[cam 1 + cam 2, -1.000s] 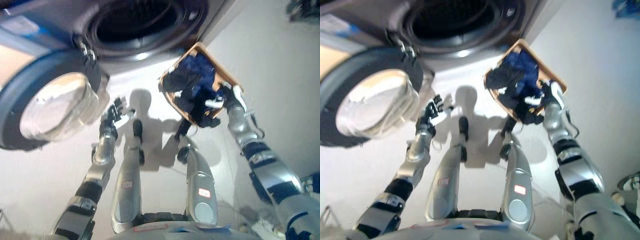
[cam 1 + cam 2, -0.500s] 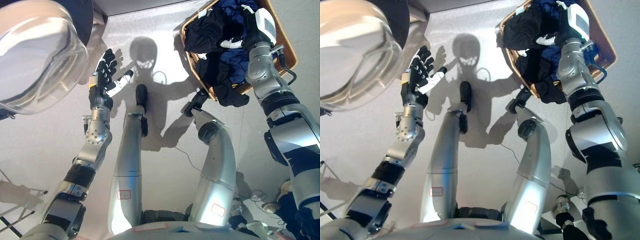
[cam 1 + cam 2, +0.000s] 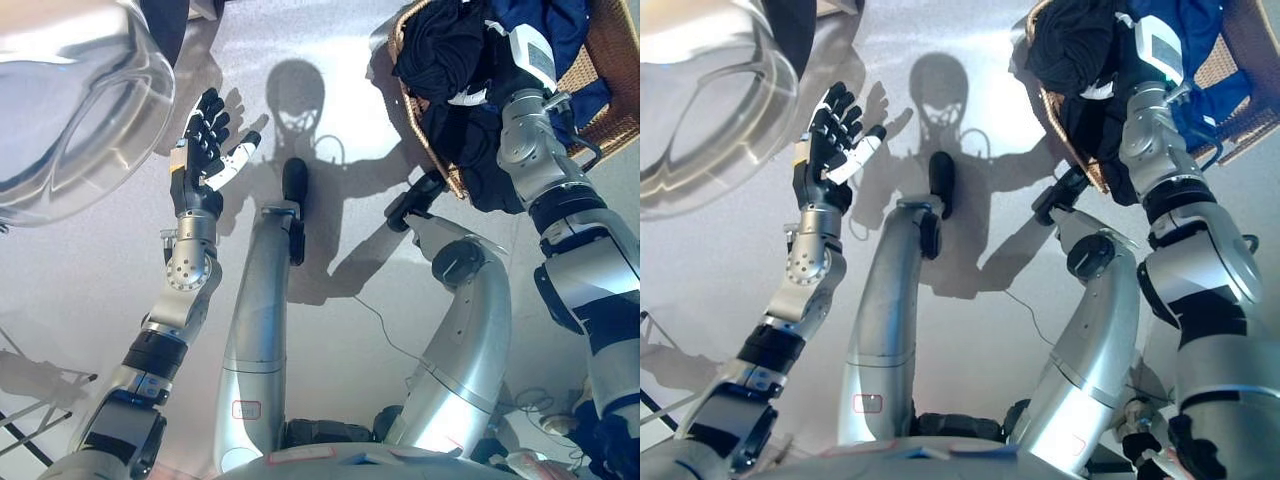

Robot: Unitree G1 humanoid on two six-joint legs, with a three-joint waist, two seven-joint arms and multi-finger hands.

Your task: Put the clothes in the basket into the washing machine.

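Note:
A wicker basket [image 3: 612, 60] stands on the floor at the upper right, piled with dark clothes. A black garment [image 3: 440, 45] bulges over its near rim and a blue garment [image 3: 545, 15] lies behind it. More black cloth hangs over the basket's front edge. My right hand [image 3: 482, 82] reaches into the pile between the black and the blue cloth and is partly buried there. My left hand [image 3: 205, 150] is raised over the bare floor at the left, open with spread fingers, holding nothing. It is just right of the washing machine's door.
The washing machine's round glass door [image 3: 70, 90] stands swung open at the upper left; the drum opening is out of view. A thin metal frame [image 3: 30, 415] shows at the lower left edge. The pale floor [image 3: 350, 90] lies between the door and the basket.
The camera has tipped down, so the drum opening has left the picture and door and basket look closer. My right hand stays in the clothes; my left hand stays spread.

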